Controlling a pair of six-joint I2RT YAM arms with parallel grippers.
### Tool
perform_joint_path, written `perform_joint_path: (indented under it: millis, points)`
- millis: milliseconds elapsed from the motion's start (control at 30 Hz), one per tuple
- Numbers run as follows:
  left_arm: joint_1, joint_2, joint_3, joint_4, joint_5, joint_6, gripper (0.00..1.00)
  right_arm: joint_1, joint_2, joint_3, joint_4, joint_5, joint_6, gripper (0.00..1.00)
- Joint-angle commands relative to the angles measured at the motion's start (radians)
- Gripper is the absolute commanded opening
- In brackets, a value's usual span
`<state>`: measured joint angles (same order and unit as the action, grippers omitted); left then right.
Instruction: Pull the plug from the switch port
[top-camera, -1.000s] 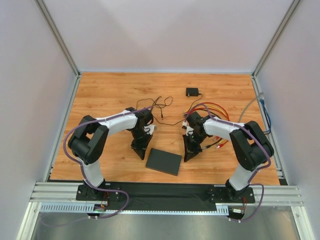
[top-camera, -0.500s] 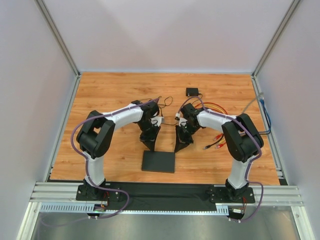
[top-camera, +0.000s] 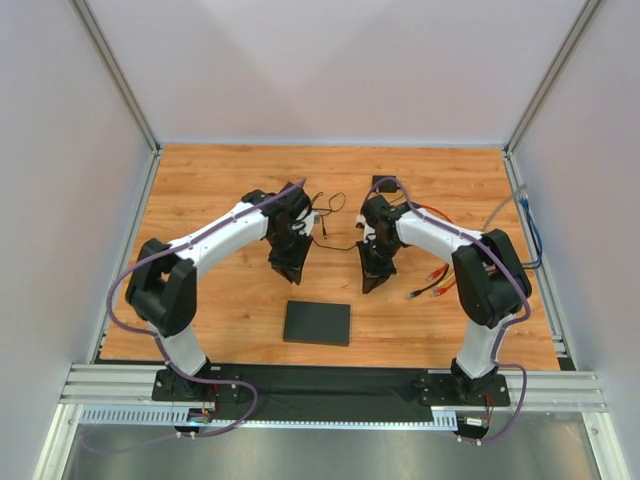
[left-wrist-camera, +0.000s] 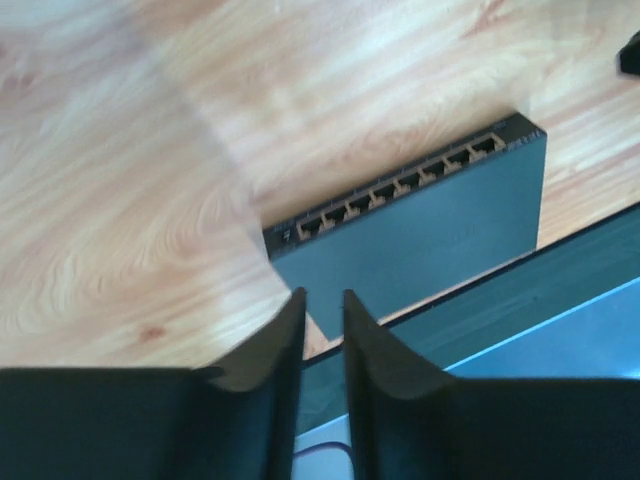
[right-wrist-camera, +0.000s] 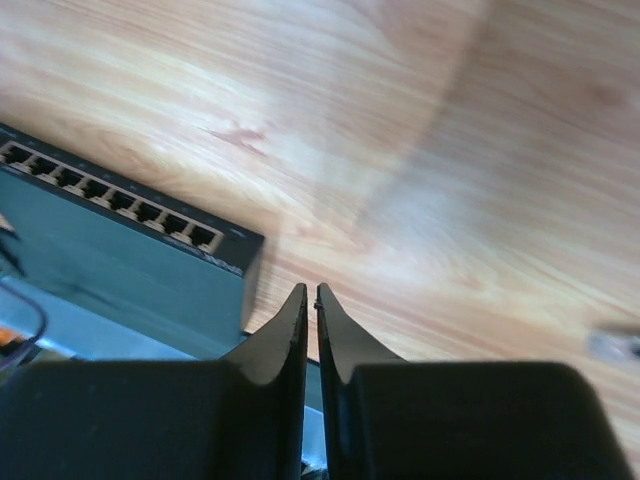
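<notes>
Table (top-camera: 200, 190) of wood grain carries it all. Switch (top-camera: 317, 323) lies flat near the 6 o'clock edge, between the arm bases, with its port row (left-wrist-camera: 395, 187) facing 12 o'clock. Left gripper (top-camera: 291, 270) hangs at the switch's 11 o'clock, fingers drawn to a narrow slit. Right gripper (top-camera: 371, 282) hangs at 1 o'clock, fingers all but pressed together, and both are apart from the switch. Red cables (top-camera: 432, 282) lie at the right gripper's 3 o'clock, with a thin black wire (top-camera: 330, 205) toward 12.
</notes>
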<state>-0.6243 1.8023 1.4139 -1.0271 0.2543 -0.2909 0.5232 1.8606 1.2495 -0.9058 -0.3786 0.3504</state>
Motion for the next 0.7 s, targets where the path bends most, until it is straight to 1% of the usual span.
perform_joint_path:
  millis: [0, 67, 100, 133, 167, 233, 267, 300, 333, 367, 400, 433, 467, 500, 567, 600, 633, 667]
  points:
    - [0.014, -0.168, -0.065, 0.021, -0.046, -0.042, 0.32, 0.003, -0.119, -0.004, -0.079, 0.141, -0.053, 0.09]
    - [0.02, -0.216, -0.104, 0.067, -0.052, -0.063, 0.41, 0.006, -0.182, -0.022, -0.077, 0.17, -0.015, 0.11]
    - [0.02, -0.257, -0.112, 0.081, -0.058, -0.082, 0.48, 0.005, -0.205, -0.03, -0.077, 0.187, 0.004, 0.16]
    - [0.021, -0.28, -0.133, 0.113, -0.065, -0.096, 0.52, 0.004, -0.231, -0.048, -0.076, 0.217, 0.05, 0.2]
    - [0.023, -0.322, -0.148, 0.128, -0.066, -0.109, 0.6, 0.004, -0.279, -0.059, -0.071, 0.227, 0.071, 0.29]
    - [0.029, -0.363, -0.211, 0.185, -0.04, -0.158, 0.66, 0.004, -0.345, -0.097, -0.062, 0.248, 0.129, 0.42]
    - [0.031, -0.409, -0.237, 0.209, -0.023, -0.175, 0.7, 0.004, -0.365, -0.111, -0.056, 0.251, 0.142, 0.52]
    - [0.032, -0.432, -0.266, 0.258, -0.012, -0.215, 0.72, 0.006, -0.386, -0.125, -0.051, 0.263, 0.159, 0.58]
    - [0.032, -0.455, -0.327, 0.284, 0.0, -0.234, 0.73, 0.006, -0.426, -0.154, -0.051, 0.297, 0.183, 0.64]
    - [0.034, -0.506, -0.361, 0.312, 0.009, -0.258, 0.78, 0.006, -0.443, -0.168, -0.05, 0.311, 0.191, 0.73]
    - [0.034, -0.532, -0.397, 0.37, 0.014, -0.28, 0.79, 0.006, -0.46, -0.185, -0.044, 0.32, 0.194, 0.76]
    - [0.037, -0.555, -0.467, 0.401, 0.028, -0.325, 0.8, 0.006, -0.487, -0.2, -0.033, 0.339, 0.2, 0.78]
    - [0.035, -0.601, -0.504, 0.435, 0.037, -0.347, 0.81, 0.006, -0.5, -0.237, -0.024, 0.342, 0.208, 0.79]
    - [0.037, -0.622, -0.574, 0.502, 0.049, -0.365, 0.82, 0.006, -0.521, -0.257, 0.001, 0.34, 0.213, 0.8]
    - [0.037, -0.691, -0.644, 0.568, 0.056, -0.425, 0.82, 0.008, -0.544, -0.321, 0.028, 0.333, 0.211, 0.81]
    - [0.035, -0.716, -0.679, 0.638, 0.062, -0.447, 0.82, 0.008, -0.558, -0.341, 0.042, 0.33, 0.211, 0.81]
    - [0.037, -0.744, -0.741, 0.669, 0.069, -0.461, 0.82, 0.008, -0.578, -0.369, 0.057, 0.311, 0.21, 0.81]
    - [0.035, -0.806, -0.774, 0.699, 0.069, -0.484, 0.83, 0.009, -0.637, -0.402, 0.112, 0.29, 0.208, 0.82]
